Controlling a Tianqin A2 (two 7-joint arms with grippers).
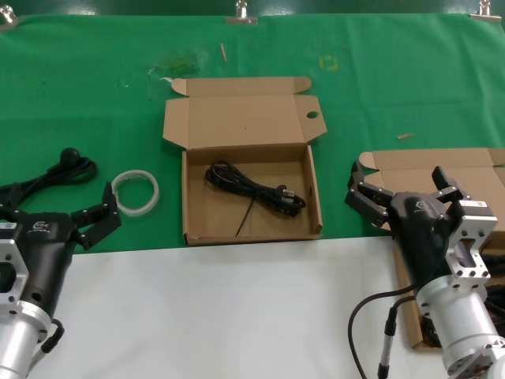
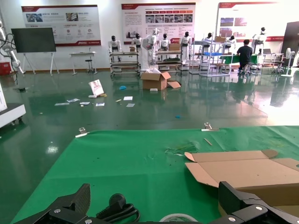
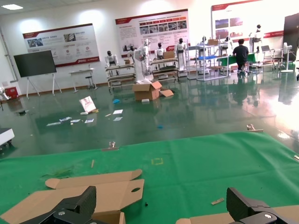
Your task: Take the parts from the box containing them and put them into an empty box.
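Observation:
An open cardboard box [image 1: 193, 213] with a round hole [image 1: 312, 114] in its lid tab lies at the table's centre. One coiled black power cable [image 1: 254, 188] lies in it. A second cardboard box [image 1: 465, 162], with no hole showing, lies at the right, mostly hidden by my right arm; something dark, perhaps cables [image 1: 495, 294], shows at its right edge. My right gripper [image 1: 402, 191] is open and empty above that box's far-left part. My left gripper [image 1: 55, 209] is open and empty at the left, near the table's front. The holed lid shows in the right wrist view [image 3: 93, 191].
A black cord with a ball-shaped end [image 1: 71, 162] and a white translucent ring [image 1: 136, 191] lie on the green cloth [image 1: 95, 95] just beyond my left gripper; both show in the left wrist view, cord [image 2: 117, 207], ring [image 2: 180, 218]. A white strip [image 1: 237, 316] covers the front.

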